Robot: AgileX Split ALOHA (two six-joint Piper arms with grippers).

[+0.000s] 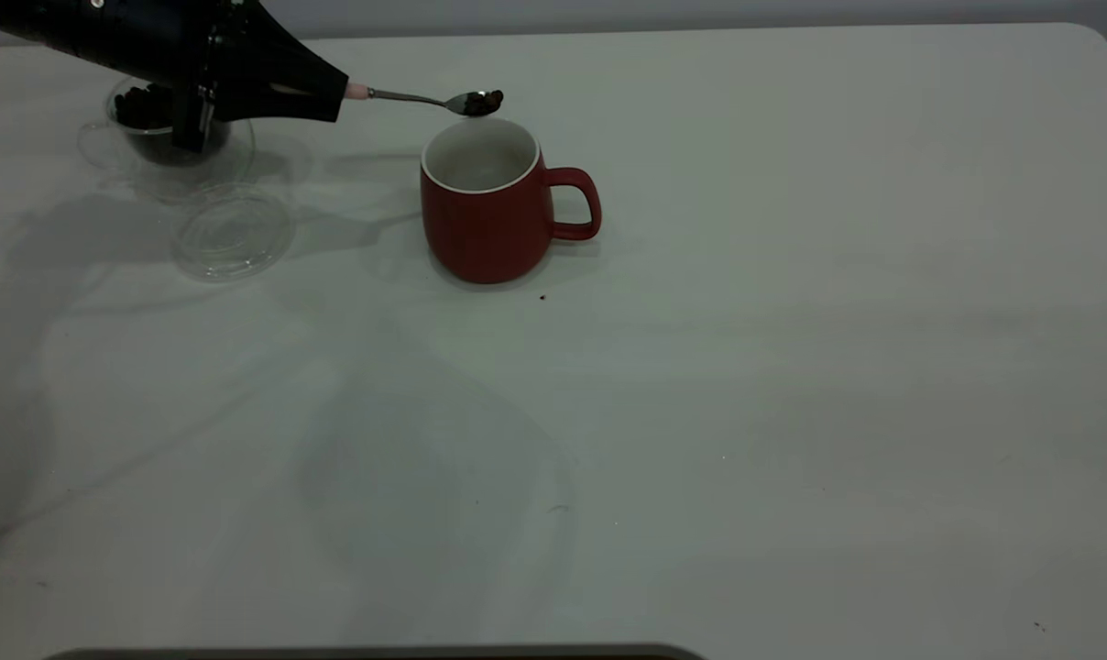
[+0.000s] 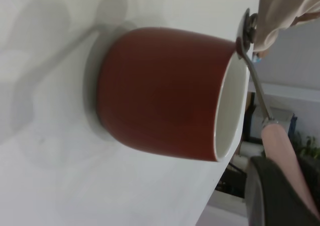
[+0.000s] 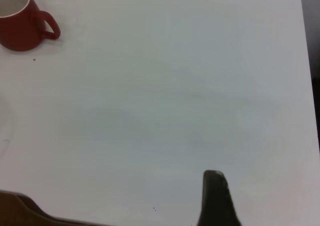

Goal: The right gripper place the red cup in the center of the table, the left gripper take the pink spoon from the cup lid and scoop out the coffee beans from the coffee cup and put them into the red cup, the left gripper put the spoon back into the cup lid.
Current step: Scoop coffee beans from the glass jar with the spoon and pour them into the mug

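Coffee beans [image 1: 486,99] sit in the bowl of the pink spoon [image 1: 430,99], a small dark cluster held in the air just above the far rim of the red cup [image 1: 489,203]. The spoon lies roughly level, its metal neck running back to a short stretch of pale pink handle that disappears into the left gripper [image 1: 338,92], which is clamped on the handle. In the left wrist view the spoon's bowl [image 2: 246,30] hangs over the cup's white rim [image 2: 226,111] without touching it.

The red cup stands upright on the table [image 1: 792,367], handle pointing toward the right arm's side, with a tiny dark speck on the tabletop just in front of it. Beside the cup, toward the left arm's side, lies the cup lid [image 1: 233,230] — clear, flat on the table. Behind the lid and partly hidden by the left arm stands the coffee cup [image 1: 164,133], more beans dark inside it.

The right gripper [image 3: 216,196] shows only as one dark finger over bare table, well apart from the red cup — whether it is open I cannot tell.
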